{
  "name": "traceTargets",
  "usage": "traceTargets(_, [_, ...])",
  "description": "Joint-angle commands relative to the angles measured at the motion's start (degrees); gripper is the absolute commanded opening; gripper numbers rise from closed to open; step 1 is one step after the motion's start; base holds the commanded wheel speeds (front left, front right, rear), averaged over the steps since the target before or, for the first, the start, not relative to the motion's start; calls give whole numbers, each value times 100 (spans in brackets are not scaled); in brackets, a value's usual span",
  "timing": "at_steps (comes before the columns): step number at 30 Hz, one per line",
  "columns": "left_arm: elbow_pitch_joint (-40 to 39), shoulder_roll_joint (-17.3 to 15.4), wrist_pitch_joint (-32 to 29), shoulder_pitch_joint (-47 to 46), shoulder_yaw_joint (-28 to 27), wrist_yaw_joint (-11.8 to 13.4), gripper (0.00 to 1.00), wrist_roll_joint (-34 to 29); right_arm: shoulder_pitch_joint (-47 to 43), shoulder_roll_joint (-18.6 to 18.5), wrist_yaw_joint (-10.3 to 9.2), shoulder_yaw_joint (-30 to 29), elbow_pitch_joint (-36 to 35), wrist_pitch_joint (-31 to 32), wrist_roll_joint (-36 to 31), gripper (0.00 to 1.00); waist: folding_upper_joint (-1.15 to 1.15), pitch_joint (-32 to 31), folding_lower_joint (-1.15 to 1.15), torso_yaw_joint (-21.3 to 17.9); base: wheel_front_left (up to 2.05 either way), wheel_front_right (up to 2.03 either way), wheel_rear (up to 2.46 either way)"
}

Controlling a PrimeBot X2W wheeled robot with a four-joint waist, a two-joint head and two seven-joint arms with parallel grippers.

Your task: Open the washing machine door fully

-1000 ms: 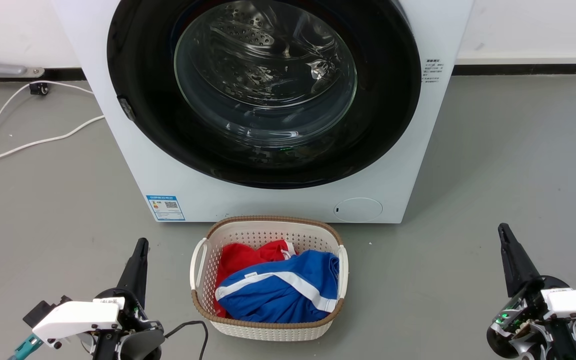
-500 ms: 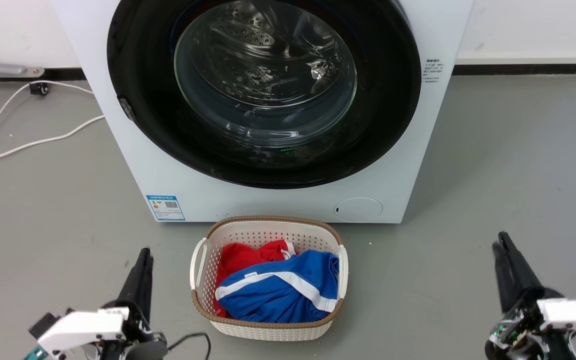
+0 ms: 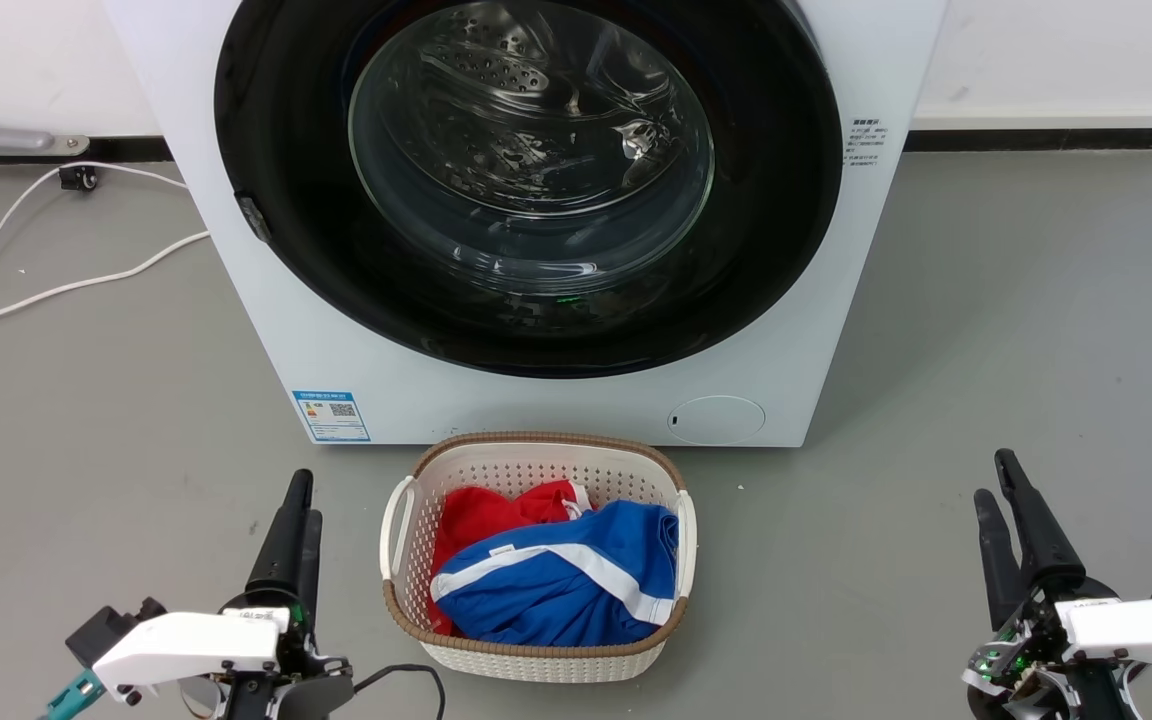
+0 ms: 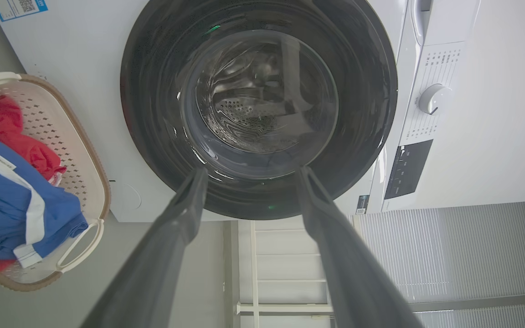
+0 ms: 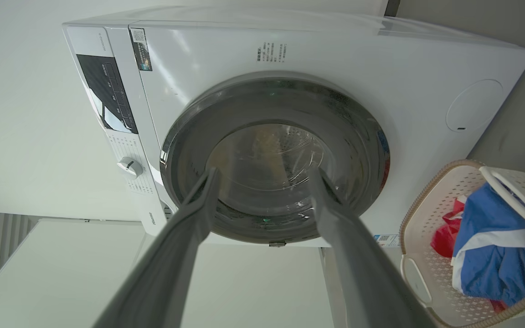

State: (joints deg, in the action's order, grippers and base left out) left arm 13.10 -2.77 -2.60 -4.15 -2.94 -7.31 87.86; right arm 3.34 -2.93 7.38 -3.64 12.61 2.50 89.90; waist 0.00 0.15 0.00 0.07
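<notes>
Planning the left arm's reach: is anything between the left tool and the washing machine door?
Nothing visible does. The left tool hangs low at the left, and its wrist view looks straight at the washing machine door. The laundry basket stands to its right, before the machine, off that line.

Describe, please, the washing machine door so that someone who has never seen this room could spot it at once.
Find the white washing machine behind the laundry basket on the grey floor. The washing machine door is the glossy black disc filling most of its front. Only it has a clear bulging glass window at its centre.
</notes>
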Motion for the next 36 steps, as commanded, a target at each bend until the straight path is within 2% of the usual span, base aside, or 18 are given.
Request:
traceTargets(1, [-168,-28,70,-126,34,-7,100,-204,69,-16,4,28,-170,-65,-129,100,0,0,0,2,0,0,0])
traceTargets(10, [-428,-20,291,-102,172,-9,100,-1346,25,-14,5,113,-353,-283,-798,100,0,-1,0,9,0,0,0])
traceTargets(19, [-591,-17,492,-33,232,-9,100,-2692,23,-16,6,200,-421,-485,-1913,100,0,-5,0,17,0,0,0])
traceTargets(28, [-728,-89,671,-16,445,38,100,-4030,20,-26,7,226,-469,-623,-3341,100,0,-10,0,30,0,0,0])
traceTargets(29, [-763,-162,728,-26,554,77,100,-4408,9,-24,8,245,-512,-628,-3864,100,0,-9,0,29,0,0,0])
traceTargets(36, [-756,-344,856,-64,828,183,100,-5099,-39,-17,9,264,-641,-619,-4952,100,0,-9,0,25,0,0,0])
